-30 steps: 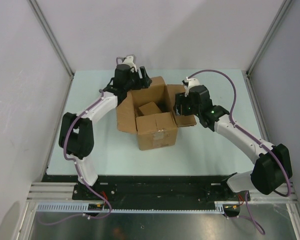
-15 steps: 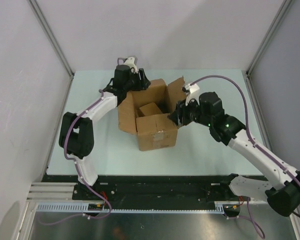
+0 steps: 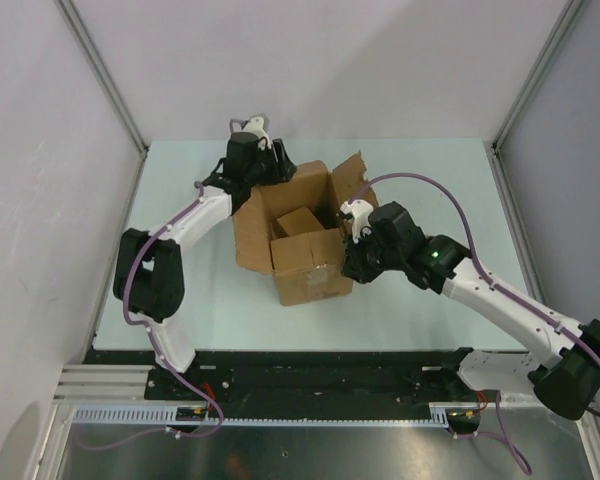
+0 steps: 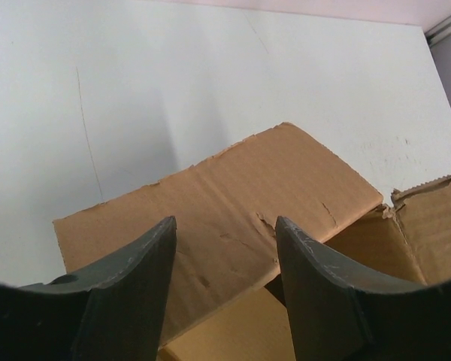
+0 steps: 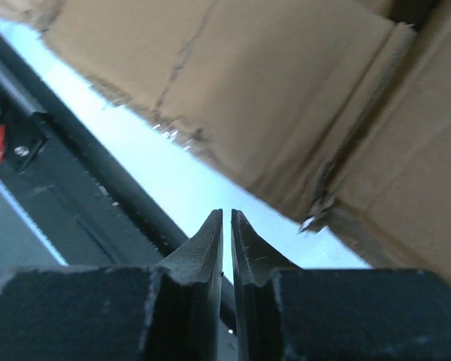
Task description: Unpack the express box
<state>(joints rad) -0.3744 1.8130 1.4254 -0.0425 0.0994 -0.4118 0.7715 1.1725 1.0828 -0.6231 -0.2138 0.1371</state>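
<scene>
The express box (image 3: pixel 305 262), a brown carton with its flaps open, stands mid-table, with a smaller brown cardboard piece (image 3: pixel 300 220) inside. My left gripper (image 3: pixel 270 170) is at the box's far left corner. In the left wrist view it (image 4: pixel 225 222) is open, its fingers (image 4: pixel 135 278) astride the edge of a flap (image 4: pixel 233 195) with nothing pinched. My right gripper (image 3: pixel 350 266) is near rim height beside the box's front right corner. In the right wrist view it (image 5: pixel 226 212) is shut on nothing, with the cardboard wall (image 5: pixel 286 90) just above it.
The pale table (image 3: pixel 180 300) lies around the box. A black rail (image 3: pixel 310 365) with the arm bases runs along the near edge and shows in the right wrist view (image 5: pixel 68 180). Grey walls enclose the left, back and right sides.
My right arm swung from the box's right flap to its front right corner and its jaws shut. The right flap now stands upright. The left gripper narrowed slightly and stayed put.
</scene>
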